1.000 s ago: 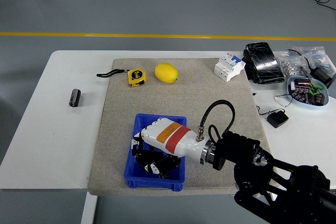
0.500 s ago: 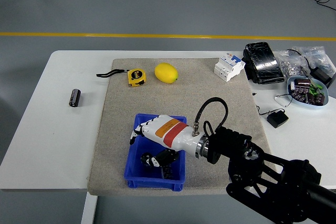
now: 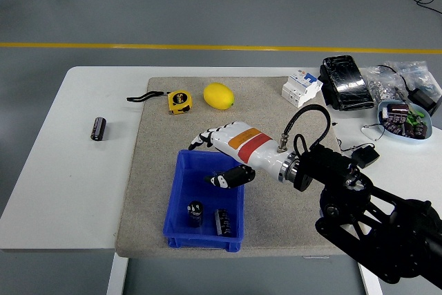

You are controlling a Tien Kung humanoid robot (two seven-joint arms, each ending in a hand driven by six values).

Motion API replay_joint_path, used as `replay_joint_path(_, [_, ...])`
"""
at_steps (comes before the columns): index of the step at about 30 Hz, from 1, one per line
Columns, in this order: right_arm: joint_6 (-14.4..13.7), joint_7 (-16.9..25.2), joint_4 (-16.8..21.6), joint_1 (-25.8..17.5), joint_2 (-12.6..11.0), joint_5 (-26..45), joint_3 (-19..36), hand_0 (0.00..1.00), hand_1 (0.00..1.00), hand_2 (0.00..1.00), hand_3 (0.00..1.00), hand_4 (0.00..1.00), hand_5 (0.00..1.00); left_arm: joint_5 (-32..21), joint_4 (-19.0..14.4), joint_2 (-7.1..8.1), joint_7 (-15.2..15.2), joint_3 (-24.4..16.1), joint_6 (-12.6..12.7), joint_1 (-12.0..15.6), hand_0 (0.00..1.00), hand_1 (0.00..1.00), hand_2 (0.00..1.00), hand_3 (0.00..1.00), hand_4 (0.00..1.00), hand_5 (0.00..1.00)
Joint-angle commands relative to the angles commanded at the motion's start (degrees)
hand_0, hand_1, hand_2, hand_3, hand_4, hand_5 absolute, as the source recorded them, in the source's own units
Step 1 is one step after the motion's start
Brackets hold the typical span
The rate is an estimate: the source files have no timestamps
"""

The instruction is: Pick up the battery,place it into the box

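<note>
One released right hand (image 3: 219, 150) above blue box (image 3: 181, 191), beige mat (image 3: 159, 170), white table (image 3: 69, 170), grey floor (image 3: 173, 12)

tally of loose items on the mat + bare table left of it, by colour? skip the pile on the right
Black: 3, two batteries in the box, one battery on the bare table
Yellow: 2, tape measure, lemon
Blue: 1, box
White: 1, circuit breaker
Total: 7
</note>
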Motion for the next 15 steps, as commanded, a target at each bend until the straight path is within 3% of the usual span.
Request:
replay_joint_path(8, [-0.3, 0.1, 0.9, -1.7, -3.9, -0.2, 7.7, 0.569, 0.646, 0.748, 0.759, 0.833, 0.218, 0.9, 0.1, -0.18, 0.1, -0.4, -0.2, -0.7, 0.695, 0.641, 0.682, 0.664, 0.688, 0.682])
replay_joint_path(15, [-0.4, -0.1, -1.4, -3.6, -6.7, -0.4, 14.4, 0.565, 0.644, 0.747, 0.767, 0.84, 0.224, -0.1, 0.3, -0.42, -0.4, 0.1, 0.3, -1.4, 0.695, 0.644, 0.685, 0.664, 0.689, 0.684])
